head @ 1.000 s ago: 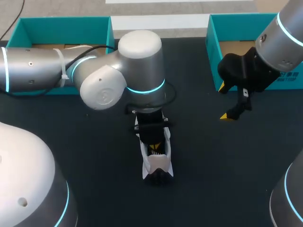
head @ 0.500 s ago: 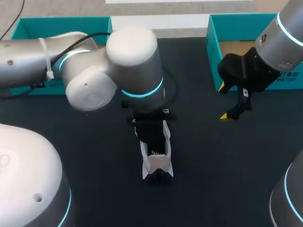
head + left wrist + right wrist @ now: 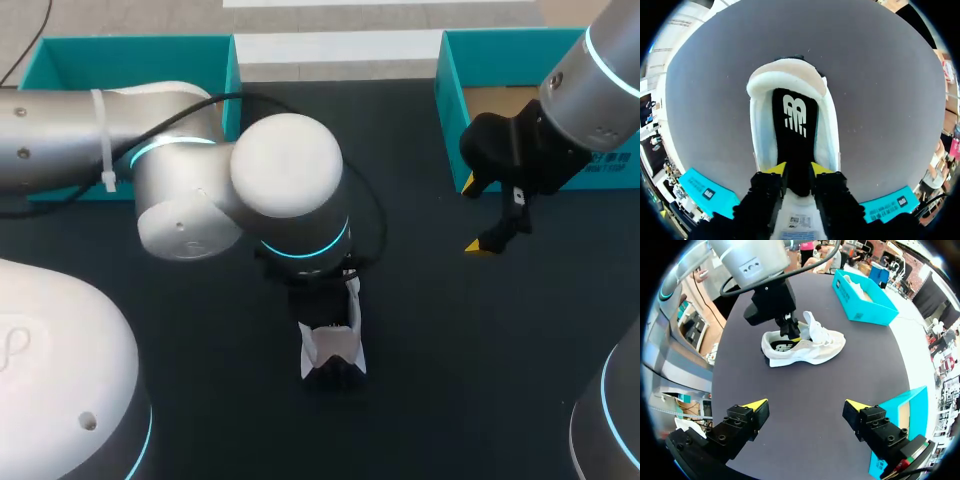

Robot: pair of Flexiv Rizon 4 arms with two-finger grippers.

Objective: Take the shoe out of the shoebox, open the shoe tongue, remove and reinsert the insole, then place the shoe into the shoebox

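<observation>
Tabletop first: the black table (image 3: 450,350) carries everything. The left arm (image 3: 200,190) comes in from 9 o'clock and hangs over the centre, and the right arm (image 3: 600,90) comes in from 2 o'clock.

One teal cardboard shoebox (image 3: 130,42) sits at 10 o'clock and a second teal cardboard shoebox (image 3: 447,90) at 2 o'clock.

The white and cream low-top sneaker (image 3: 330,350) stands upright on the table just toward 6 o'clock of centre, outside both boxes. Its heel end shows from under the left wrist.

It looks light, with soft, yielding sides, so the firmer heel collar or the sole edge seems the safest place to hold it.

Inside it lies the flat black foam insole (image 3: 795,125). It is probably thin, floppy and a snug fit, so it is best pinched at one end and peeled out slowly. The white padded tongue (image 3: 795,220) is folded back under the left gripper.

The left gripper (image 3: 797,170) reaches into the shoe, its yellow tips nearly together and pressed on either side of the insole's forward part.

The right gripper (image 3: 806,405) hovers at 3 o'clock of the sneaker, well apart from it, jaws spread wide and empty.

Count: two shoeboxes, two arms, two grippers, one sneaker, one insole, one tongue.
</observation>
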